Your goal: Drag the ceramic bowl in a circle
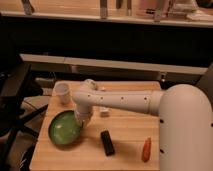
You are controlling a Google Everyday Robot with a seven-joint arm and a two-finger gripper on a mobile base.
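Observation:
The ceramic bowl (64,129) is a wide, shallow, glossy green dish on the wooden table (125,150), near its front left edge. My gripper (82,119) points down at the end of the white arm (125,101). It meets the bowl's right rim, and its tip shows below the wrist.
A small white cup (62,92) stands at the table's back left corner, just behind the bowl. A black block (107,142) lies right of the bowl, with an orange carrot-like item (146,149) farther right. A small white object (104,110) lies under the arm. A dark chair (15,107) stands at the left.

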